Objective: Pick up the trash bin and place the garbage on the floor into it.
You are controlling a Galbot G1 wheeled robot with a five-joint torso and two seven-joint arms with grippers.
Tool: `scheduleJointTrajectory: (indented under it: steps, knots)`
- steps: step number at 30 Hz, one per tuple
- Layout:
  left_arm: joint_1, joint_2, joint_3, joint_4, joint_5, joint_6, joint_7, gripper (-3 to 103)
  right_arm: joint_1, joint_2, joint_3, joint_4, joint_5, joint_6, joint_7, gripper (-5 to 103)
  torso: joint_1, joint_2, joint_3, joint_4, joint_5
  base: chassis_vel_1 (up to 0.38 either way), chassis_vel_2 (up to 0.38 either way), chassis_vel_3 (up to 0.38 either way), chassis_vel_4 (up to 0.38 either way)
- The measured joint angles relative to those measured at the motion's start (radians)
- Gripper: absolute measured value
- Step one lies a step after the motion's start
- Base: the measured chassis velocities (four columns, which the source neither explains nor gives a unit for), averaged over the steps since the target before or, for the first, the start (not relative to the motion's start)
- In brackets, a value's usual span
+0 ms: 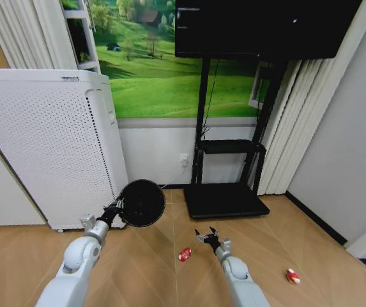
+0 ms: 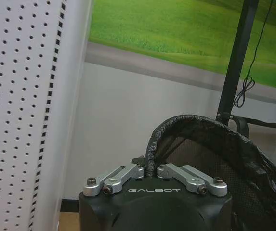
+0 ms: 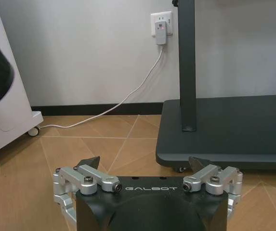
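Gripping the trash bin [image 1: 142, 203] by its rim, the left gripper [image 2: 150, 169], marked "GALBOT", holds it aloft; right gripper [image 1: 206, 235], jaws released, hovers at 1 o'clock of a red can [image 1: 184, 254] on the floor [image 1: 157, 268].

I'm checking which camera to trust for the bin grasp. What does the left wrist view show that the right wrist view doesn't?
Left wrist view alone: the left gripper shut on the rim of the trash bin, with the bin's liner and mesh wall up close, and the green landscape mural.

Right wrist view alone: the right gripper open and empty above the floor, plus a wall socket with a plugged-in cable.

Both: the white perforated appliance, the black stand and the white wall.
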Motion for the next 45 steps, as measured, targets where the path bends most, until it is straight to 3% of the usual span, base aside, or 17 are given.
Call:
scheduleJointTrajectory:
  steps: [8,25,30,32,35,36,37,41,44,45]
  knots:
    - [-0.051,0.012,0.035,0.034,-0.019,0.010,-0.006,7,0.019,0.007,-0.005,-0.020,0.000,-0.013,-0.019,100,0.000,0.000,0.000,0.0001,0.0000,0.000,0.000,0.000,0.000]
    - [-0.040,0.010,0.033,0.037,-0.007,0.012,-0.007,7,0.013,-0.002,-0.005,-0.027,0.012,0.003,-0.017,100,0.000,0.000,0.000,0.0002,0.0000,-0.079,0.076,0.083,-0.073]
    - [-0.040,0.013,0.033,0.029,-0.006,0.012,-0.006,7,-0.043,-0.029,-0.027,0.051,0.089,-0.085,-0.018,100,0.000,0.000,0.000,0.0002,0.0003,-0.028,0.042,0.033,-0.033]
    - [-0.040,0.014,0.032,0.028,-0.003,0.012,-0.001,7,-0.081,-0.052,-0.025,0.096,0.105,-0.139,-0.094,100,0.000,0.000,0.000,0.0000,0.0000,0.000,0.000,0.000,0.000]
    - [-0.040,0.015,0.032,0.028,-0.002,0.012,0.000,7,-0.092,-0.062,-0.025,0.107,0.104,-0.160,-0.136,100,0.000,0.000,0.000,0.0000,0.0000,0.000,0.000,0.000,0.000]
    - [-0.040,0.015,0.031,0.028,0.000,0.012,0.001,7,-0.099,-0.073,-0.027,0.106,0.088,-0.158,-0.185,100,0.000,0.000,0.000,-0.0001,-0.0001,0.000,0.000,0.000,0.000]
    - [-0.039,0.014,0.032,0.026,0.001,0.012,0.002,7,-0.099,-0.080,-0.035,0.087,0.050,-0.141,-0.235,100,0.000,0.000,0.000,0.0000,-0.0001,0.000,0.000,0.000,0.000]
    - [-0.038,0.014,0.033,0.018,0.002,0.012,0.001,7,-0.084,-0.084,-0.059,0.040,-0.004,-0.106,-0.279,100,0.000,0.000,0.000,-0.0001,0.0001,0.000,0.000,0.000,0.000]
    - [-0.033,0.017,0.035,-0.001,0.002,0.014,-0.002,7,-0.037,-0.086,-0.095,-0.036,-0.090,-0.045,-0.325,100,0.000,0.000,0.000,0.0000,0.0001,0.000,0.000,0.000,0.000]
    - [-0.027,0.020,0.030,-0.012,0.001,0.016,-0.003,7,-0.002,-0.096,-0.136,-0.084,-0.140,0.014,-0.334,100,0.000,0.000,0.000,0.0001,0.0001,0.000,0.000,0.000,0.000]
